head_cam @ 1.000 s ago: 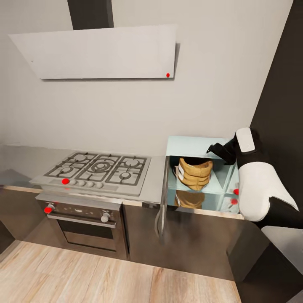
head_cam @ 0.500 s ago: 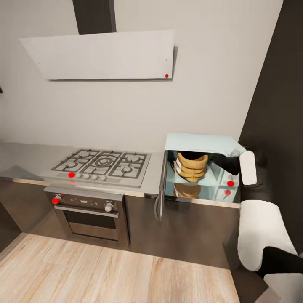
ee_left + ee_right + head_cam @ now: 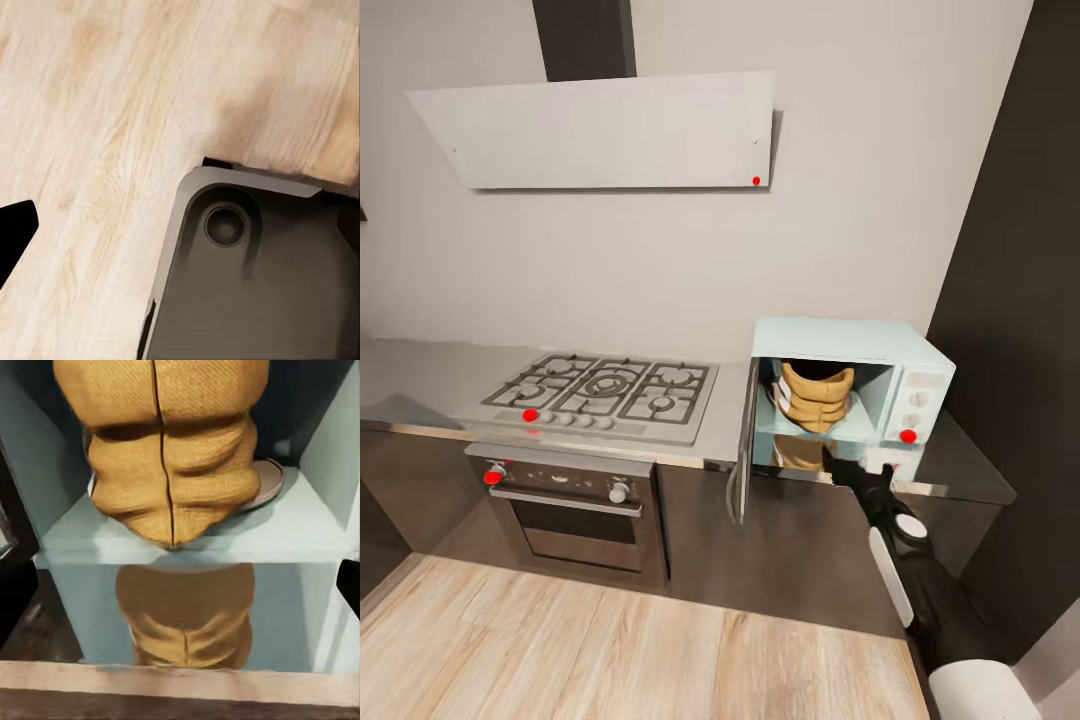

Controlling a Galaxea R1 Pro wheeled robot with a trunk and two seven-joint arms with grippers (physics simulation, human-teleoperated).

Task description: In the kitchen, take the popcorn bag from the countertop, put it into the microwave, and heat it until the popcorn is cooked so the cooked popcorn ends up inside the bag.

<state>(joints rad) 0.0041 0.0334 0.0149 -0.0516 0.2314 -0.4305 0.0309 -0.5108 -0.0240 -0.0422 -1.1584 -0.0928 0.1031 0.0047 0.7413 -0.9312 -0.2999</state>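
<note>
Popcorn bag [image 3: 816,397] [image 3: 171,450] – tan, crumpled, ringed folds – is sitting upright inside the open microwave [image 3: 847,345], long axis vertical. Right gripper [image 3: 857,470] is hovering just outside, fingers spread; left gripper – can't tell.

The popcorn bag [image 3: 169,465] looks like coarse, woven-textured tan paper, matt and creased. The microwave [image 3: 840,345] has a smooth pale mint shell. The countertop [image 3: 725,420] is grey, steel-like and glossy enough to mirror the bag. The floor [image 3: 105,127] at 6 o'clock is pale grained wood; the hob [image 3: 600,392] is brushed metal.
</note>
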